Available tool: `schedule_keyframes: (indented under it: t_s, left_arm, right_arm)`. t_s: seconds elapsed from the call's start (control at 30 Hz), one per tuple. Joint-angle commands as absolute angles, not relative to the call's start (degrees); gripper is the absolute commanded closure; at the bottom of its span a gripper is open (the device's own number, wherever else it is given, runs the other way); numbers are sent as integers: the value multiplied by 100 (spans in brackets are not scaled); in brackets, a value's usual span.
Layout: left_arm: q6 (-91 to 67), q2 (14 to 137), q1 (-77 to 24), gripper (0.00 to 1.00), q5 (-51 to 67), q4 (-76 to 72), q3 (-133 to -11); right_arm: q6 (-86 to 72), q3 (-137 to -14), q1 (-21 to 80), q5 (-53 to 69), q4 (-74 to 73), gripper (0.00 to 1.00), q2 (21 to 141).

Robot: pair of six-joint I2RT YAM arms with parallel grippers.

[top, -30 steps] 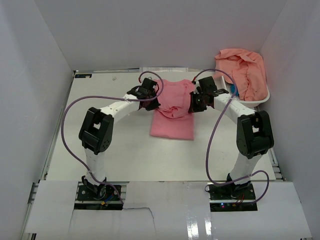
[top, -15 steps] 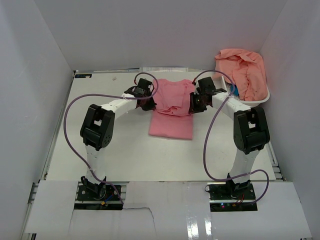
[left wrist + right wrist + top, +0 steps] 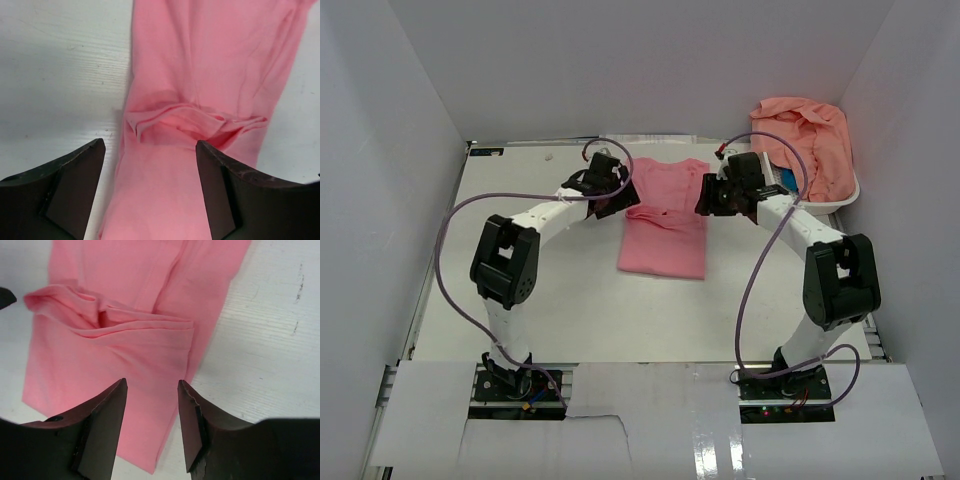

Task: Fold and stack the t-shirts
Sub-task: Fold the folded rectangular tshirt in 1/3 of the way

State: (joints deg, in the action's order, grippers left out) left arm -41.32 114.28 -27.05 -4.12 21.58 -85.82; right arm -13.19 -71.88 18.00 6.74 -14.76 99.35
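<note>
A rose-pink t-shirt lies on the table as a long narrow strip, with a bunched crease across its middle. My left gripper hovers over the strip's left edge, its jaws wide open and empty. At the strip's right edge my right gripper stands open too, with nothing between its fingers. More t-shirts, salmon-peach, lie heaped in the basket at the back right.
The white slotted basket stands at the back right corner against the right wall. White walls enclose the table on the left, back and right. Purple cables loop from both arms.
Both grippers have opened and let go of the pink shirt's folded edge. Both arms have pulled slightly outward and back, and the shirt still lies bunched across its middle.
</note>
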Motion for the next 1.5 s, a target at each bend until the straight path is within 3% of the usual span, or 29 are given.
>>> schedule_keyframes:
  t_s: [0.0, 0.17, 0.33, 0.37, 0.4, 0.43, 0.47, 0.8, 1.07, 1.47]
  left_arm:
    - [-4008, 10033, -2681, 16, -633, 1663, -7994]
    - [-4104, 9001, -2733, 17, -309, 932, -6524]
    - [-4157, 8517, -2900, 25, 789, 291, -5373]
    - [-4149, 8508, -2996, 31, 878, 186, -5257]
    - [-4140, 8517, -3041, 66, 983, 45, -5151]
    - [-4122, 8578, -3076, 90, 1019, -130, -4994]
    - [-4166, 8630, -3094, 100, 1054, -149, -4949]
    - [-4193, 9351, -3129, 100, 1784, -826, -5000]
    - [-4140, 10001, -3234, 100, 1688, -1019, -5256]
    - [-4333, 10416, -3234, 100, 1187, -1415, -4545]
  right_arm:
    - [-1494, -6699, 1767, 1211, -670, 48, 9405]
    - [-1801, -6320, 1793, 2617, -248, 49, 9623]
    - [-2126, -6581, 1915, 3838, 421, 55, 10552]
    - [-2153, -6705, 1951, 3937, 439, 68, 10721]
    - [-2179, -6845, 1969, 4007, 439, 77, 11027]
    - [-2275, -6960, 2004, 4095, 483, 87, 11152]
    - [-2329, -7118, 2021, 4148, 536, 92, 11258]
    - [-2610, -7348, 2276, 4201, 913, 92, 11777]
    - [-2663, -7374, 2469, 4122, 1151, 92, 11927]
    - [-2356, -8189, 2593, 3507, 599, 92, 12357]
